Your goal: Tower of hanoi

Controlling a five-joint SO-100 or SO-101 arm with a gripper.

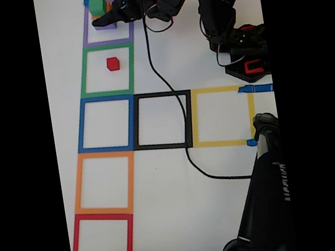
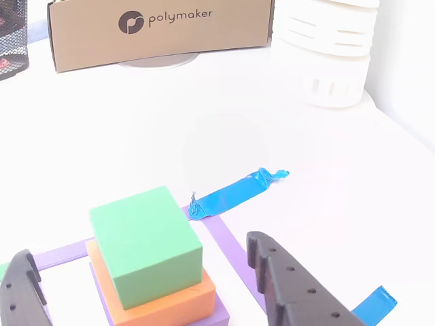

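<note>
Standing on the white counter (image 1: 180,212), a column of taped square outlines runs up the left of the fixed view; items follow left to right.

1. Stack of plain cubes: small green cube (image 1: 97,6) on a wider orange cube (image 2: 163,302) on a purple cube (image 1: 104,26), largest lowest, inside the purple tape square (image 1: 108,39) at the top of the column. The graded order suits the puzzle's rule of smaller on larger.
2. Small red cube (image 1: 113,63): alone, well apart from the stack, inside the green tape square (image 1: 107,71) directly below the purple one. Likely set off first as the smallest piece.
3. Black two-finger end effector (image 2: 160,285): fingers (image 2: 292,285) spread wide, one either side of the stack, touching nothing. Apparently placed to take the green cube next.
4. Strip of blue tape (image 2: 234,193): crumpled, at the purple square's corner.
5. Black tape square (image 1: 162,120) and yellow tape square (image 1: 223,116): side by side, right of the column.
6. Brown cardboard box (image 2: 160,30): far edge of the counter, in the other view.
</note>
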